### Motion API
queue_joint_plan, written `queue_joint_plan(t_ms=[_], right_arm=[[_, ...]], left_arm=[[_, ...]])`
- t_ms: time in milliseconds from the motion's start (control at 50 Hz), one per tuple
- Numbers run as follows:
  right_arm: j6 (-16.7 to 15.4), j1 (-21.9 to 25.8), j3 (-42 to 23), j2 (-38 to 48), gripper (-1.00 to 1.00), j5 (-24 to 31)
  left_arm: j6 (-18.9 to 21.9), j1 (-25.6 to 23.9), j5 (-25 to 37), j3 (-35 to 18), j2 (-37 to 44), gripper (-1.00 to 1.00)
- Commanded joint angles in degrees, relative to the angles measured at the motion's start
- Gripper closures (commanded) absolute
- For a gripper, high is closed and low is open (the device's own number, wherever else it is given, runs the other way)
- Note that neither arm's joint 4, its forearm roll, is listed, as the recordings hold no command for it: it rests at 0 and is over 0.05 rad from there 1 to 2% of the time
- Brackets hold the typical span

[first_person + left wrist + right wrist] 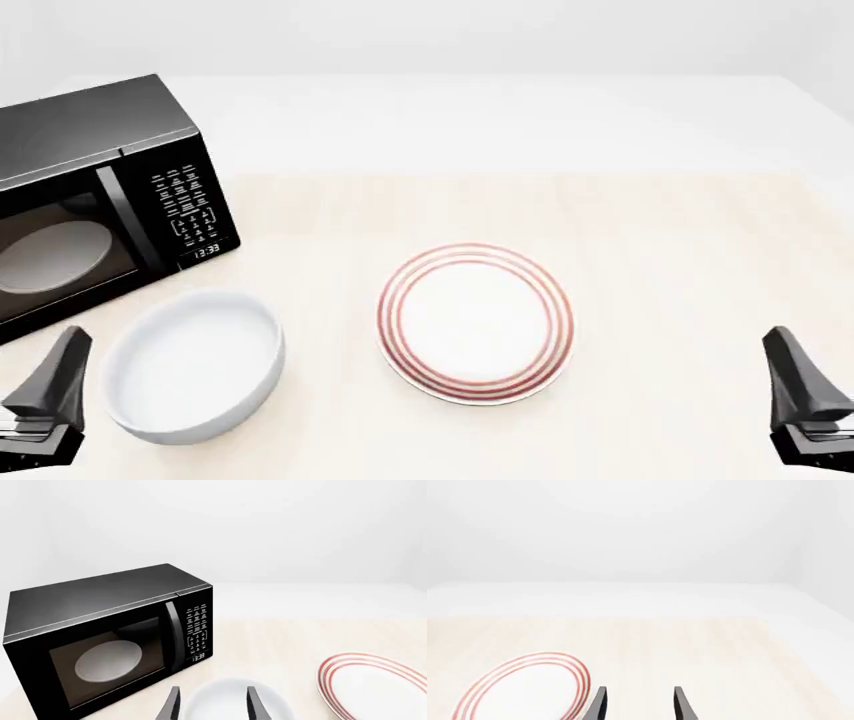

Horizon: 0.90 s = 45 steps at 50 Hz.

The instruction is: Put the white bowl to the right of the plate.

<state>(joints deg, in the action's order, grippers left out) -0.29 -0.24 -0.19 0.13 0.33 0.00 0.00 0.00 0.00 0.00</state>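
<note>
The white bowl (pixel 194 366) sits upright on the table at the front left, to the left of the plate (pixel 477 322); the plate is flat, white, with red rings. My left gripper (pixel 51 385) is open at the front left edge, just left of the bowl and apart from it. In the left wrist view its fingertips (pixel 170 704) frame the white bowl (pixel 230 700), with the plate (pixel 373 687) off to one side. My right gripper (pixel 801 395) is open at the front right, empty, well right of the plate. The right wrist view shows the plate (pixel 527 687) beside the right gripper (pixel 639 704).
A black microwave (pixel 94 200) with a shut door stands at the back left, close behind the bowl; a pale oval shows through its door (pixel 110 661). Bare wood tabletop (pixel 694 290) lies between the plate and my right gripper.
</note>
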Motion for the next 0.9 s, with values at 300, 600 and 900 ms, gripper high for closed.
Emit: queue_joint_plan(t_ms=[300, 600, 900], right_arm=[[-0.3, 1.9, -0.4, 2.0, -1.00, -1.8], [0.1, 6.7, -12.9, 16.6, -1.00, -4.7], [4.0, 14.5, -30.3, 44.8, -1.00, -9.4]], left_arm=[[0.0, 0.0, 0.0, 0.0, 0.0, -1.00], [0.0, 0.0, 0.0, 0.0, 0.0, -1.00], [0.0, 0.0, 0.0, 0.0, 0.0, -1.00]])
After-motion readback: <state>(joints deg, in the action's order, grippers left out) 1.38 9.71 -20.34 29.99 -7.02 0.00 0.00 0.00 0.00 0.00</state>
